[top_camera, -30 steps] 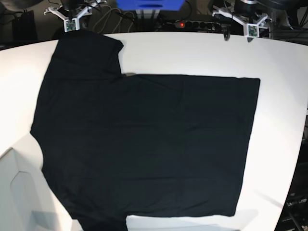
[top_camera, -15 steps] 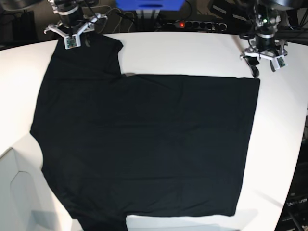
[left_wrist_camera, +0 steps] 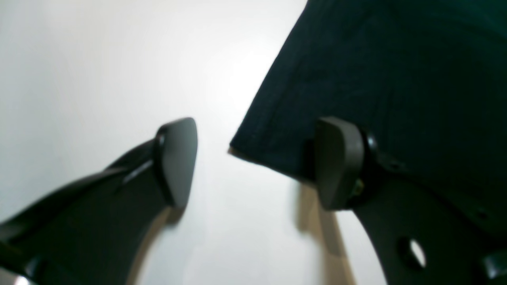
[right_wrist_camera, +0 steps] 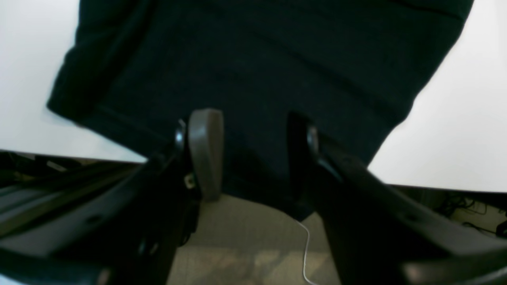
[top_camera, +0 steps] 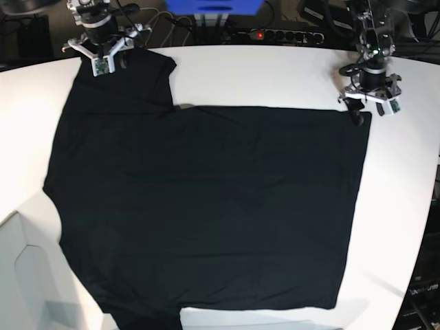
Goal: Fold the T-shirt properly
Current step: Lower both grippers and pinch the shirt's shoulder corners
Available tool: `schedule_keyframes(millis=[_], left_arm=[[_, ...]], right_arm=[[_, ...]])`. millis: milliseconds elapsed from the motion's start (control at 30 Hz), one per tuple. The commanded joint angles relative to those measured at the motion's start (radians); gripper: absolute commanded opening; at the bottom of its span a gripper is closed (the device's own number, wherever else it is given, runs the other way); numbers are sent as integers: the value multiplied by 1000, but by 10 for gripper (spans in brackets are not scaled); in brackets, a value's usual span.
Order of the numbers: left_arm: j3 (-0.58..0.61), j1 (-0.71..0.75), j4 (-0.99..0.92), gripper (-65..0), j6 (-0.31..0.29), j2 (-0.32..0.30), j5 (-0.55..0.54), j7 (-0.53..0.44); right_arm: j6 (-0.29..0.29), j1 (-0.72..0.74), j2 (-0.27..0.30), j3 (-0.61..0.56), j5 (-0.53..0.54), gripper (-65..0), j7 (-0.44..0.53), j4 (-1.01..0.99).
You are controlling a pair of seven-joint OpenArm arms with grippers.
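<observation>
Looking down my own fingers first: my left gripper (left_wrist_camera: 253, 162) had both jaws spread wide, straddling the hem corner of the T-shirt (top_camera: 206, 206), nothing pinched yet. My right gripper (right_wrist_camera: 253, 158) was partly open over the sleeve edge, empty too. A second earlier both were parked off the back of the table (top_camera: 261, 75); since then the left had dropped down to the corner at 2 o'clock, the right had shifted level to the sleeve at 11 o'clock. I'd say that meant the first fold was about to start, no folding done so far. Count: one shirt, lying flat and plain side up mid-table, two grippers, one table.
</observation>
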Motion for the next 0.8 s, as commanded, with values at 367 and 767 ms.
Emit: schedule_keyframes(millis=[367,767], left_arm=[[75,-1,-5,-326,-3,-12,-3,-14],[66,8,-3,-648,-3,-12,-3,-14]], right_arm=[[15,-13,23,43,0,-381,18,13],[15,24,30,46,0,-375,18,-2]])
